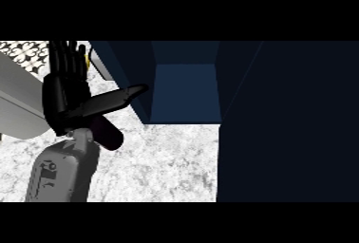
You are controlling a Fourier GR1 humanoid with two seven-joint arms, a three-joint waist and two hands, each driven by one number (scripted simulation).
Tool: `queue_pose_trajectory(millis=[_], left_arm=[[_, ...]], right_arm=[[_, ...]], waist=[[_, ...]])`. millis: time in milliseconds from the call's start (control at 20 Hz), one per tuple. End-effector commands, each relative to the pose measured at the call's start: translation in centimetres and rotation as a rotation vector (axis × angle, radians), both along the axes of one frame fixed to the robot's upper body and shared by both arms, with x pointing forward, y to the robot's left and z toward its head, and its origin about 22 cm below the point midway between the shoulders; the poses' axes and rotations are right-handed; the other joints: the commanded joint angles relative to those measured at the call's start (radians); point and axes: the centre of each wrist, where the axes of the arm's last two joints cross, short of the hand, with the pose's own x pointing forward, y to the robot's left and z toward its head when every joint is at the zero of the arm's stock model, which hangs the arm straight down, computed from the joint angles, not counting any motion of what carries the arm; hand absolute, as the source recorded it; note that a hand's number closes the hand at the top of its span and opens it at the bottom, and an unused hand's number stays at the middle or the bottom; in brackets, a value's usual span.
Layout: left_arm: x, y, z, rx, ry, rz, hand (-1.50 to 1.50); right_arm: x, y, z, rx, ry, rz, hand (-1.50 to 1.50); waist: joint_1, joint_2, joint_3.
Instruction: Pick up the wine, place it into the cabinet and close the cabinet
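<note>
The left hand [67, 90] stands at the nine o'clock side of the head view, fingers straight and pointing toward twelve o'clock, thumb jutting out toward two o'clock; it is wide and holds nothing that shows. Its grey forearm [61, 171] comes up from the seven o'clock edge. Just below the thumb, at the wrist, a dark maroon rounded shape [107, 133] pokes out toward five o'clock; it may be the wine, but too little shows to tell, and I cannot tell whether it touches the hand.

The cabinet [186, 90] is open, its dark blue inside seen at twelve o'clock, with a side wall slanting along its left edge just beside the thumb tip. A large dark panel [288, 123], apparently the cabinet's door, fills the whole three o'clock side from top to bottom. The speckled white worktop [161, 161] lies bare between the forearm and that panel's straight edge. A grey slab [17, 99] sits at the nine o'clock edge, with patterned tile [24, 50] above it at eleven o'clock.
</note>
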Motion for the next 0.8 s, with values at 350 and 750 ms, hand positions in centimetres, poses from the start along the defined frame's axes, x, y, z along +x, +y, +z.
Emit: queue_pose_trajectory(millis=[350, 750], left_arm=[[-0.6, 0.1, 0.4, 0.003, 0.022, 0.019, -1.50], [-3.5, 1.3, -3.1, 0.024, 0.082, 0.088, -1.50]], right_arm=[[0.0, 1.0, -0.1, 0.018, -0.006, 0.014, -1.50], [1.2, 0.8, 1.2, 0.011, 0.002, 0.015, -1.50]], waist=[[0.002, 0.000, 0.000], [0.007, 0.000, 0.000]])
